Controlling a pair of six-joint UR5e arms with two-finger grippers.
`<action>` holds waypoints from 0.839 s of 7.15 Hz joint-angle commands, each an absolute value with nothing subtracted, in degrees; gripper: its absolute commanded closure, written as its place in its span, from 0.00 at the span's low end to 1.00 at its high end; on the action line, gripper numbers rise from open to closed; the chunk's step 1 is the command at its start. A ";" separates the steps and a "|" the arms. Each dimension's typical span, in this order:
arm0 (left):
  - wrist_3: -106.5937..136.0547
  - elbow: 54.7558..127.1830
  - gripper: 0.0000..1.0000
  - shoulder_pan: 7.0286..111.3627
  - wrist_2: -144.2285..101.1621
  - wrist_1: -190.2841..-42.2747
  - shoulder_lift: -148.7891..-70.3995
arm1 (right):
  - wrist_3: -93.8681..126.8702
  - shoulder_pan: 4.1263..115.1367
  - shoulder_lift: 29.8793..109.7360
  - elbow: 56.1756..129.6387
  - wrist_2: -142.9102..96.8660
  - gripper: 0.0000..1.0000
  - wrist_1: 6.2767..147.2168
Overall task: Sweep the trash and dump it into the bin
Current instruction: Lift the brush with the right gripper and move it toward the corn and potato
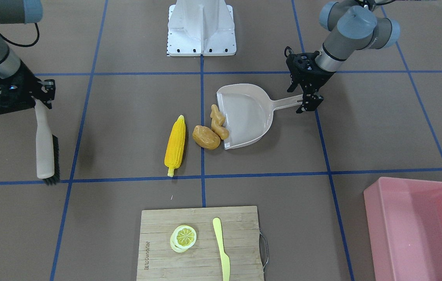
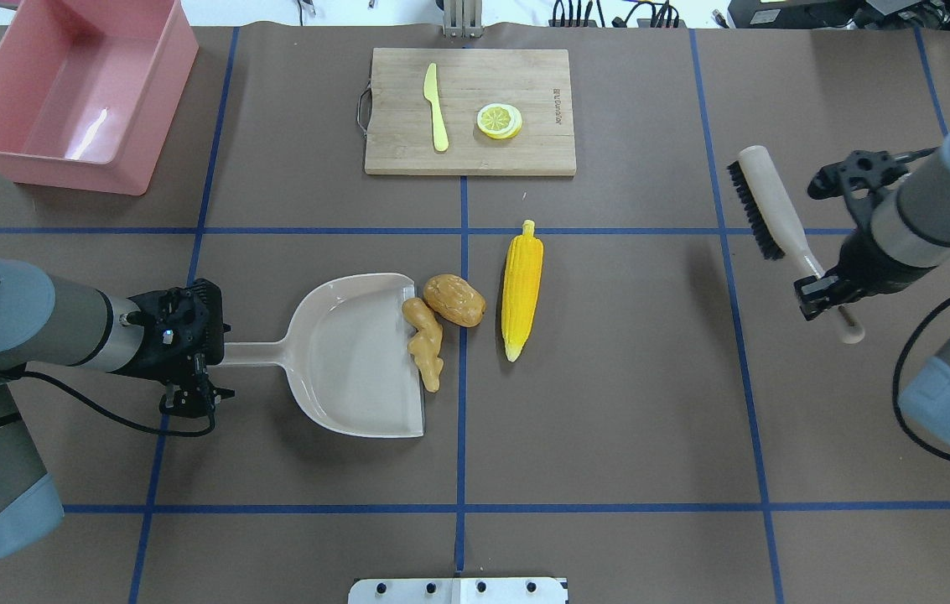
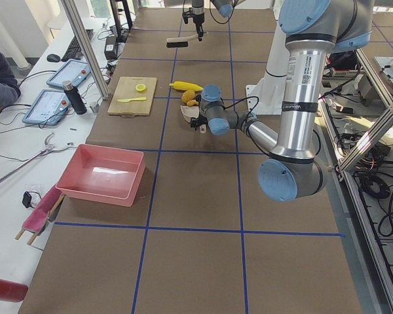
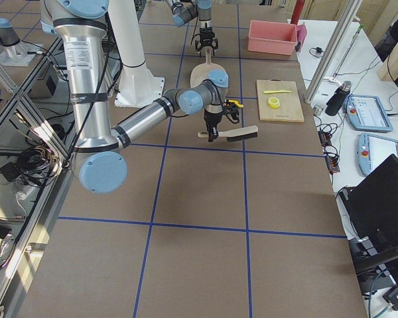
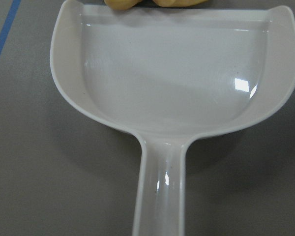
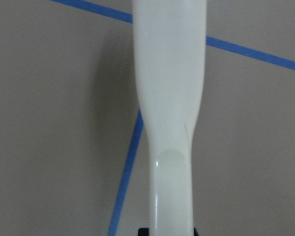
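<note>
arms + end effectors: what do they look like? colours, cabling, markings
Both are silver-grey tubes with pale blue joint caps: left arm, right arm. Each ends in a black two-finger end effector: left end effector, right end effector. A loose black cable trails from each wrist. The left arm's tube carries black lettering, too small to read.

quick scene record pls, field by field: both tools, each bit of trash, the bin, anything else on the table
left tool: shut on the dustpan handle, pan flat on the table
right tool: shut on the brush handle, well away from the trash
ginger root: along the dustpan's open edge
potato: on the table, against the ginger root
corn cob: on the table, apart from the pan
bin: empty, far left corner
other: knife and lemon slice on the cutting board
</note>
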State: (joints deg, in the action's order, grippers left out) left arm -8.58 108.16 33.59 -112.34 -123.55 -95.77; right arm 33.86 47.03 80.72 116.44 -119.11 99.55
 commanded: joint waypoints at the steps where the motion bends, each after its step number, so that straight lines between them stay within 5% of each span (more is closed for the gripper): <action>1: -8.35 108.02 0.29 33.75 -112.41 -123.40 -95.45 | 37.86 40.36 72.88 115.93 -114.97 1.00 108.35; 6: -7.03 109.07 0.60 34.37 -112.59 -121.99 -95.36 | 50.09 36.04 62.77 114.08 -112.25 1.00 120.39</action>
State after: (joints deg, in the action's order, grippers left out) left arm -7.33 108.91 34.32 -112.56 -122.39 -95.37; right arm 48.01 37.06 65.26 114.30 -113.30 117.54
